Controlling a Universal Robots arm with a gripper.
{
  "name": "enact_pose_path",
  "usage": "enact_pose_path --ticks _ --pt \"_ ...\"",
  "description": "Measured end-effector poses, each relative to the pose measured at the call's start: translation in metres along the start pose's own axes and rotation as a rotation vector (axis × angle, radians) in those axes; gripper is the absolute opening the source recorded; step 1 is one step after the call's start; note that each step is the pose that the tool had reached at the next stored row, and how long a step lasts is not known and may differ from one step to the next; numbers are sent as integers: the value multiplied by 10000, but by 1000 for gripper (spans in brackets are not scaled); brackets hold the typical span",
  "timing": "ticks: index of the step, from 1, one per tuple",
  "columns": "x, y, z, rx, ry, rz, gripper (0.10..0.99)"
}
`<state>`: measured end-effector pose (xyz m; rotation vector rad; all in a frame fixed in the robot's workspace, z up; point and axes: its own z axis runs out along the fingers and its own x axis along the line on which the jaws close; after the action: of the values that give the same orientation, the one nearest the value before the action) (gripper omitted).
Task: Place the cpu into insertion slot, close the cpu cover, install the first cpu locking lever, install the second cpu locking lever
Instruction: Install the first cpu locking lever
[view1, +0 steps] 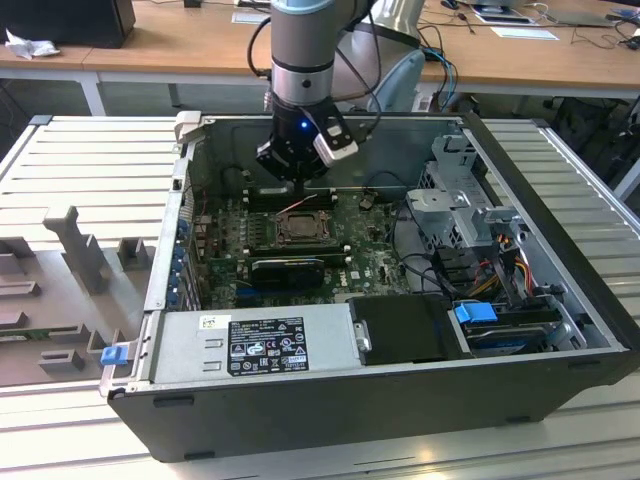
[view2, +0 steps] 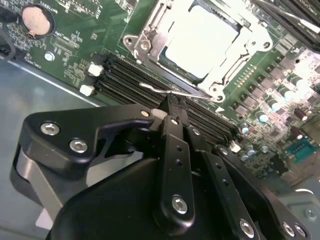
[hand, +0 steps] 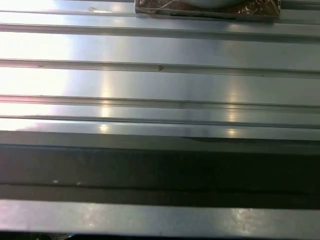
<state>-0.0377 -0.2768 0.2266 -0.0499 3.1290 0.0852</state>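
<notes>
The cpu (view2: 202, 40) lies flat in the insertion slot (view1: 300, 228), its pale top showing through the window of the cpu cover (view2: 150, 37). The cover is down over the chip. A thin silver locking lever (view2: 155, 89) runs along the socket's edge beside the memory slots. My gripper (view2: 172, 107) has its black fingers pressed together, and the tips sit right at this lever. In the exterior view the gripper (view1: 298, 180) hangs inside the open computer case, just behind the socket.
Black memory slots (view2: 125, 80) and a coin cell (view2: 36, 19) lie near the socket. A black heatsink block (view1: 288, 268), power supply (view1: 250, 345) and drive cage (view1: 460, 200) crowd the case. Ribbed metal table (hand: 160, 80) surrounds it, with a grey fixture (view1: 80, 250) at the exterior view's left.
</notes>
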Motion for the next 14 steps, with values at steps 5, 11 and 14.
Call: enact_pose_path --ticks 5,11,14 --pt "-29 -2 29 -3 13 -251 106" --pt "-102 -6 57 -3 13 -249 106" --pt "-163 -10 82 -2 13 -250 106"
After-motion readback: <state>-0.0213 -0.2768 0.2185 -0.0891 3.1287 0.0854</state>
